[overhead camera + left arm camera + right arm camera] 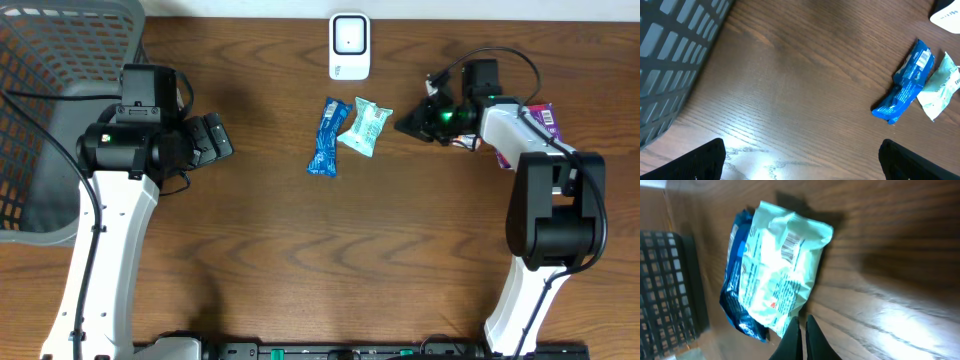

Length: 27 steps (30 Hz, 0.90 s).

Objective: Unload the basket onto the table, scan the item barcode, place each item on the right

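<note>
Your L hand (218, 140) is spread wide, nothing in it. R hand (402, 125) is closed tight, empty, tips maybe touching the mint pack (365, 128) at its 3 o'clock. The blue pack (326, 140) lies nxt to it on the desk (300, 250).

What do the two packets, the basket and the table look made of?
The blue packet looks like glossy plastic film: crinkled, with sheen. The pale green packet looks like thin plastic film, creased and catching light. The basket seems moulded grey plastic, by its flat grid bars, though coated metal is possible. The table shows wood grain with a semi-gloss glare; wood or laminate, cannot tell.
</note>
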{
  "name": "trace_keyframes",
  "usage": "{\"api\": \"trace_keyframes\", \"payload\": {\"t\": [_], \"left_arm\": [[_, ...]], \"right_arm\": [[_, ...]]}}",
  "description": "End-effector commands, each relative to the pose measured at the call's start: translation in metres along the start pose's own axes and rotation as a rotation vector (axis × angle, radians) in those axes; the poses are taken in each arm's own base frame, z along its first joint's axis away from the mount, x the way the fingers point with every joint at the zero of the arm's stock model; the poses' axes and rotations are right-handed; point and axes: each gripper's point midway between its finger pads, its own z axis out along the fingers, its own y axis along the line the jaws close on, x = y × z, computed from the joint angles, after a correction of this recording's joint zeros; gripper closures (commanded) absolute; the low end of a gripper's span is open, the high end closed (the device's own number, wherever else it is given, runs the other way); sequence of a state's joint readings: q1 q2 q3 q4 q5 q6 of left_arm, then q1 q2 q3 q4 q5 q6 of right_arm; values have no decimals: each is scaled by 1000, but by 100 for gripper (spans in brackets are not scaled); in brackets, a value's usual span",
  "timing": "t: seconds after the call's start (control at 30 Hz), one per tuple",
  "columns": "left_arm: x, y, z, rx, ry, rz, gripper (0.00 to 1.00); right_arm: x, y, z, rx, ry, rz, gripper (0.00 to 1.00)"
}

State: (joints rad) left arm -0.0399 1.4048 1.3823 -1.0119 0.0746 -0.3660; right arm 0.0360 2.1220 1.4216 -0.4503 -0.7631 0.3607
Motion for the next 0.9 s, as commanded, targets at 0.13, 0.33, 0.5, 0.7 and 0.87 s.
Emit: {"api": "trace_keyframes", "payload": {"t": [0.13, 0.33, 0.5, 0.7, 0.87], "left_arm": [[-2, 2, 0, -12, -6, -4, 2], [-2, 2, 0, -12, -6, -4, 2], [-2, 2, 0, -12, -6, -4, 2], [-2, 2, 0, -12, -6, -4, 2], [-2, 2, 0, -12, -6, -4, 2]], "right_arm": [[2, 54, 17, -21, -10, -177, 87], [-8, 86, 33, 68, -75, -284, 67], [-11, 80, 49, 292, -161, -349, 56], [-5, 47, 54, 681, -258, -417, 37], [6, 22, 70, 789, -230, -433, 36]]}}
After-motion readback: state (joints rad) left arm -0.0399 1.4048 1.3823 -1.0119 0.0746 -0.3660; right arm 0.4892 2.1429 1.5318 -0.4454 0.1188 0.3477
